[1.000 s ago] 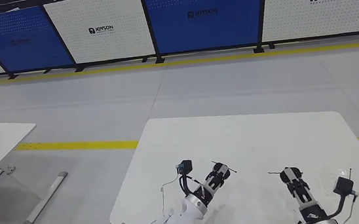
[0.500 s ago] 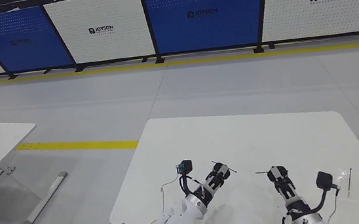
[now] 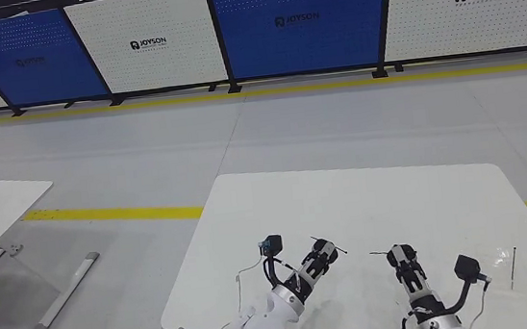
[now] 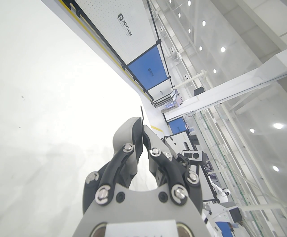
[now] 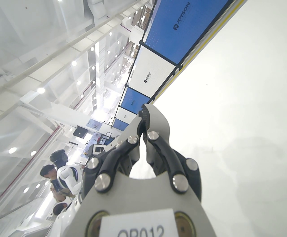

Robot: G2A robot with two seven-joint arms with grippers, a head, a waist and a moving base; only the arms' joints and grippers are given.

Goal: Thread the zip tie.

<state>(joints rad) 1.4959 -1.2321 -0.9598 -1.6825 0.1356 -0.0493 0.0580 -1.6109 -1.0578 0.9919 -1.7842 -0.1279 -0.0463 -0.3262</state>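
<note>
My left claw pinched shut on zip tie, tip poking out. My right claw shut too, thin black strip jutting toward 9 o'clock, over worktop. I judge risk: tips misalign, thin tie flexes, slips from grip.

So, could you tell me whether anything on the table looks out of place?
Nothing looks damaged or spilled. The one stray item is a loose black zip tie lying near the table's right edge, beside a crumpled clear plastic bag.
</note>
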